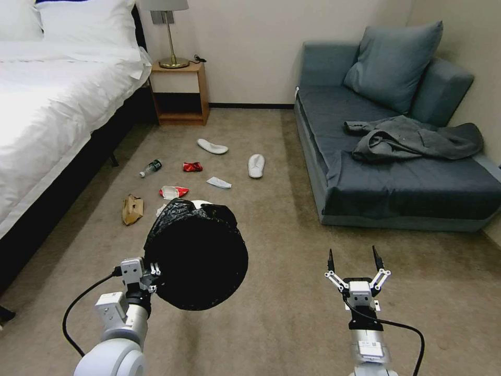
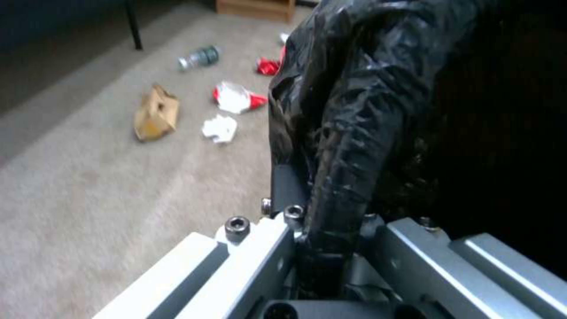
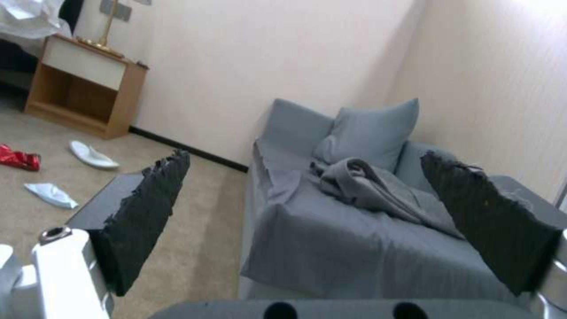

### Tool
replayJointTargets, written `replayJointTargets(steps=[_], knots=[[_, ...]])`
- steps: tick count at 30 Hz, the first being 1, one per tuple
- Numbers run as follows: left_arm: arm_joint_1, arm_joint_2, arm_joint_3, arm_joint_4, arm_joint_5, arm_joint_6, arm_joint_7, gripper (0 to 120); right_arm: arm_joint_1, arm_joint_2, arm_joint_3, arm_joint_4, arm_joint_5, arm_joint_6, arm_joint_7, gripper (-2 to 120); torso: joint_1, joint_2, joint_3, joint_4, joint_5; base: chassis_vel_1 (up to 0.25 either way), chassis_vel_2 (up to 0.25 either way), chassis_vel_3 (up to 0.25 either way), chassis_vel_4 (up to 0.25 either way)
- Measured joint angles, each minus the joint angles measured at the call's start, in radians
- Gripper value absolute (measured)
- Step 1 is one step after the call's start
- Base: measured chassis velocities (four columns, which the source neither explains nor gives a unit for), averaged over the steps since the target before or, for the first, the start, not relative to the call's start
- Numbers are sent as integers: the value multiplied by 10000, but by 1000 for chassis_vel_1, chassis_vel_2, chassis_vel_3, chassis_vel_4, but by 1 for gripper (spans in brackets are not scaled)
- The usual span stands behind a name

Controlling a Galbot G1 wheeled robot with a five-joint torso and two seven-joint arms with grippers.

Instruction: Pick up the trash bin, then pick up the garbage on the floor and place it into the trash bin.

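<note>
Left gripper (image 1: 155,271) pinches the rim of the raised trash bin (image 1: 201,256). Garbage (image 1: 177,191) lies on the floor beyond it. Right gripper (image 1: 354,259) hovers spread, empty.

No readable text, labels, brands, numbers or signs anywhere

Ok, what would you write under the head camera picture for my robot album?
Left gripper holds the black trash bin up, right gripper open, garbage waiting on the carpet.
</note>
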Motion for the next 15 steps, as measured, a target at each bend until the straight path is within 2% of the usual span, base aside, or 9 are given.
replayJointTargets(steps=[2, 4, 5, 6, 7, 9, 10, 12, 15], knots=[[140, 222, 5, -208, -408, 335, -46, 0, 1, 0, 3, 26, -1, 5, 0, 100, 0, 0, 0, 1, -1, 0, 0, 0, 0], [251, 837, -82, -473, -1226, 1220, -50, 0, 1, 0, 4, 45, -4, 26, -6, 100, -1, 1, 1, 1, 0, 0, 0, 0, 0], [251, 837, -82, -473, -1226, 1220, -50, 0, 1, 0, 4, 45, -4, 26, -6, 100, -1, 1, 1, 1, 0, 0, 0, 0, 0], [201, 1211, -197, -529, -1656, 1808, -67, 0, 0, 0, 4, 45, -6, 46, -12, 100, -1, 0, 0, 0, 0, 0, 0, 0, 0], [201, 1211, -197, -529, -1656, 1808, -67, 0, 0, 0, 4, 45, -6, 46, -12, 100, -1, 0, 0, 0, 0, 0, 0, 0, 0], [-179, 1828, -382, -532, -2672, 2743, -281, 0, -14, 0, -8, 31, -31, 137, -31, 100, -1, 0, 0, -1, -1, 0, 0, 0, 0], [-179, 1828, -382, -532, -2672, 2743, -281, 0, -14, 0, -8, 31, -31, 137, -31, 100, -1, 0, 0, -1, -1, 0, 0, 0, 0], [-369, 2012, -384, -596, -3519, 3238, -510, 0, -44, 0, -15, 17, -43, 176, -37, 100, 0, 0, 1, -2, -1, 0, 0, 0, 0], [-437, 2034, -310, -597, -3710, 3392, -683, 0, -41, 0, 1, 17, -40, 191, -39, 100, -1, 0, 1, -1, 0, 0, 0, 0, 0]])
